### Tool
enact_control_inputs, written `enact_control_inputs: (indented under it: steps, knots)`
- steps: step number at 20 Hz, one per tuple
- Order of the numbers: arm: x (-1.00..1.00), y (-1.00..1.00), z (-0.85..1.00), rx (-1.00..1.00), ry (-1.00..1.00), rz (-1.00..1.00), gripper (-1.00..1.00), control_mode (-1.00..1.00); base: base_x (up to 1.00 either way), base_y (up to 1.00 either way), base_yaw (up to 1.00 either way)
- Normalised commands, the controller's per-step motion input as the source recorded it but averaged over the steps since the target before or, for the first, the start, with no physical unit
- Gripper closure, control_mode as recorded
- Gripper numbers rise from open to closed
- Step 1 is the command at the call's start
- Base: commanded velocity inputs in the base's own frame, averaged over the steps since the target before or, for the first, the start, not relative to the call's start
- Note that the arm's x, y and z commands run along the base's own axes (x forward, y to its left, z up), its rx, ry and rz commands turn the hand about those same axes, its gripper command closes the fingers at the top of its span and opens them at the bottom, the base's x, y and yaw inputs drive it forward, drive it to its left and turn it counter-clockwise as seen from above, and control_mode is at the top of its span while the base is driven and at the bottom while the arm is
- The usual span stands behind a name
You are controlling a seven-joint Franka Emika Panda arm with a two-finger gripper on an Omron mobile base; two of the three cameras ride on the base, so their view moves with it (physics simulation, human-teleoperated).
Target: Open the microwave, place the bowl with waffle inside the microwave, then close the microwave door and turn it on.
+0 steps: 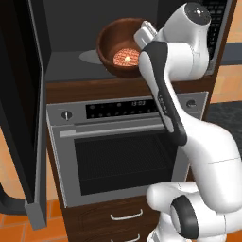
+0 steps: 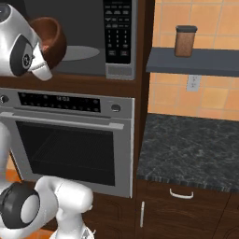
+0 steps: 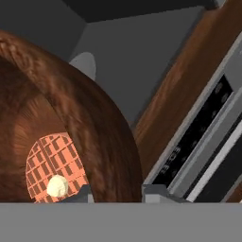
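At microwave mouth: bowl carried in, tilted

Far left, microwave door (image 1: pixel 21 108) hangs swung open, clearing the way. Bowl (image 1: pixel 120 45) with waffle (image 1: pixel 125 56) hovers tipped at the microwave (image 1: pixel 66 28) opening, near the turntable (image 1: pixel 90 56). Gripper (image 3: pixel 116 191) clamps the bowl's rim, one finger either side. Fingertips mostly cut off; keypad (image 2: pixel 117 30) half hidden.

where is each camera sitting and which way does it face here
Left base view: behind the arm's left, looking forward and down at the open microwave, the tilted bowl and the oven; white arm at right.
Right base view: behind its right, facing the keypad, oven and counter; arm at left.
Hand view: on the hand, along the gripper, whose fingers straddle the bowl's rim.
All three views share the bowl and the microwave.
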Motion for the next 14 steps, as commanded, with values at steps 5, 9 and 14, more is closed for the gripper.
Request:
enact_control_inputs:
  steps: [5, 9, 14]
  knots:
    - [0.83, 0.11, -0.15, 0.42, -0.04, -0.18, 1.00, -1.00, 0.00, 0.00, 0.00]
    - [0.80, 0.11, -0.30, 0.37, -0.05, -0.02, 1.00, -1.00, 0.00, 0.00, 0.00]
    - [0.67, 0.34, -0.30, 0.20, -0.10, -0.01, 1.00, -1.00, 0.00, 0.00, 0.00]
